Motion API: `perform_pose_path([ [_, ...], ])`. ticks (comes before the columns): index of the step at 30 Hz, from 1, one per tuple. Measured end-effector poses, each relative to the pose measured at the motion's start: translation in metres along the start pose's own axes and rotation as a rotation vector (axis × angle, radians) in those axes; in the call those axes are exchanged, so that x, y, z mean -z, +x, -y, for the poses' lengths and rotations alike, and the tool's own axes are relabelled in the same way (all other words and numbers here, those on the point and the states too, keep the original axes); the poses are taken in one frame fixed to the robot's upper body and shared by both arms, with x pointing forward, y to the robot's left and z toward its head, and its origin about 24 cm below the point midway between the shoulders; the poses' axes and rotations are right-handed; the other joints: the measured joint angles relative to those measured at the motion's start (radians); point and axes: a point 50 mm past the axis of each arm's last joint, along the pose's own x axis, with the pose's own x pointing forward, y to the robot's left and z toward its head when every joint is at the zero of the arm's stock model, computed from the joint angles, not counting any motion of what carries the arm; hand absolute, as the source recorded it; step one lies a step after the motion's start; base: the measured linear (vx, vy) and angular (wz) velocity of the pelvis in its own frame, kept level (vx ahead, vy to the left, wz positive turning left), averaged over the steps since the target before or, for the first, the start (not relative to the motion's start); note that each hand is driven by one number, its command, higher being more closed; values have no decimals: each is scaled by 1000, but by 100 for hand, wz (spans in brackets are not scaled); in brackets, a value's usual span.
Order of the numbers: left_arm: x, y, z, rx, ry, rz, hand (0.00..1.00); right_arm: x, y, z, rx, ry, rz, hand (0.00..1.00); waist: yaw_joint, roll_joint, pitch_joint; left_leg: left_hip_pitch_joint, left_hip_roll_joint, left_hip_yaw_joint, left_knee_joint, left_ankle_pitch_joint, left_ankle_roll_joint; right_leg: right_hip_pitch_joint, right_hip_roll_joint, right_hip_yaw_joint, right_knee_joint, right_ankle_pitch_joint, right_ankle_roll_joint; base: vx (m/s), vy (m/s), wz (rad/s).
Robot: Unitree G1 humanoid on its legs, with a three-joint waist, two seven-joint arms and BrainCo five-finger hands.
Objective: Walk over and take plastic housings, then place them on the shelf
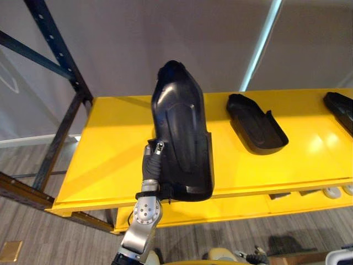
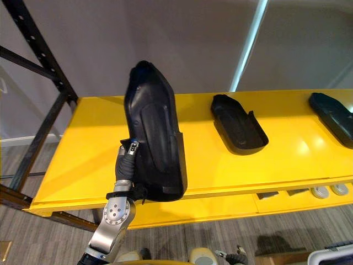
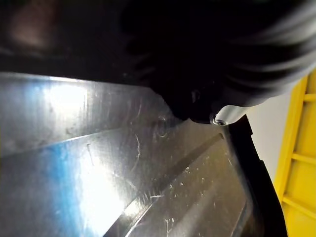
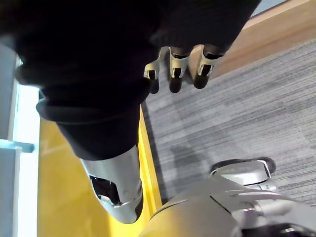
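A long black plastic housing [image 1: 179,127] stands tilted over the left half of the yellow shelf [image 1: 110,149], its lower end past the shelf's front edge. My left hand [image 1: 150,165] grips that housing at its lower left edge, thumb on the front face; the housing's glossy surface [image 3: 123,173] shows close up in the left wrist view. My right hand [image 4: 173,69] hangs over the carpet beside the shelf's edge with relaxed fingers and nothing in it.
Two more black housings lie on the shelf, one in the middle [image 1: 256,124] and one at the far right [image 1: 339,107]. A dark rack upright [image 1: 60,61] rises at the shelf's left end. Small grey parts [image 1: 336,191] sit on the level below.
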Motion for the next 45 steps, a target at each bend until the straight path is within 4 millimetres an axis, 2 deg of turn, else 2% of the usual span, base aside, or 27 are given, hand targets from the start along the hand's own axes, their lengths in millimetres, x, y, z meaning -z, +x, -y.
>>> perform_pose_path([
  [1, 0, 0, -3, -10, 5, -1, 100, 1, 0, 0, 0, 1, -3, 0, 4, -10, -2, 7, 6, 3, -19, 11, -6, 6, 7, 1, -19, 12, -5, 16, -48, -8],
  [2, 0, 1, -6, -23, 10, 0, 100, 1, -1, -2, -3, 4, -1, 0, 14, -4, -7, 18, 13, 16, -36, 22, -10, 15, 14, 4, -41, 24, -6, 21, -51, -18],
  [4, 2, 0, -12, -45, 20, -7, 100, -3, -1, -5, -11, 15, 17, 0, 22, -19, -19, 30, 21, 34, -71, 43, -15, 30, 32, 20, -85, 57, -14, 68, -41, -28],
  [7, 6, 1, -20, -66, 44, -32, 100, -6, -2, -11, -23, 26, 29, 0, 18, -28, -26, 49, 29, 45, -105, 69, -15, 46, 42, 23, -128, 91, -14, 90, -31, -10],
  [14, 28, 3, -41, -122, 156, -143, 100, -8, -1, -8, -11, 36, 30, 0, 18, -16, -37, 144, 22, 85, -255, 143, -16, 81, 44, 51, -184, 134, -15, 1, 0, -14],
  [18, 48, 15, -57, -176, 224, -238, 100, -8, -1, -7, -11, 16, 29, 0, 14, -9, -40, 184, 11, 92, -355, 213, -13, 79, 45, 50, -197, 148, -19, -103, -7, -2],
  [25, 57, 31, -96, -330, 298, -308, 100, -3, 0, 0, -12, -1, 10, 0, -7, 6, -42, 181, 8, 106, -386, 224, -12, 66, 47, 50, -231, 156, -12, -146, 10, -5],
  [30, 59, 44, -106, -366, 330, -336, 100, 1, -1, 2, -10, -9, -9, 0, -9, 7, -42, 162, 1, 106, -386, 224, -12, 63, 49, 62, -262, 155, -11, -14, 18, -2],
  [31, 60, 46, -106, -367, 332, -343, 0, 1, -1, 1, -11, -12, -10, 0, -9, 6, -42, 163, -2, 106, -386, 224, -12, 63, 51, 66, -263, 155, -11, 33, 12, -4],
  [38, 61, 59, -113, -365, 382, -362, 0, 2, -1, 0, -32, -17, -15, 0, -11, 1, -45, 160, -17, 105, -385, 223, -4, 54, 43, 75, -260, 173, 6, 100, 1, -2],
  [43, 52, 84, -115, -364, 405, -340, 0, -2, 0, -1, -38, -28, -4, 0, -13, 0, -45, 162, -17, 107, -379, 225, -2, 67, 45, 75, -263, 184, -6, 135, -16, 0],
  [45, 50, 88, -118, -367, 418, -342, 0, -8, 2, -4, -46, -28, 10, 0, -19, -1, -44, 164, -16, 109, -379, 225, -2, 67, 46, 77, -263, 185, -8, 46, -15, -5],
])
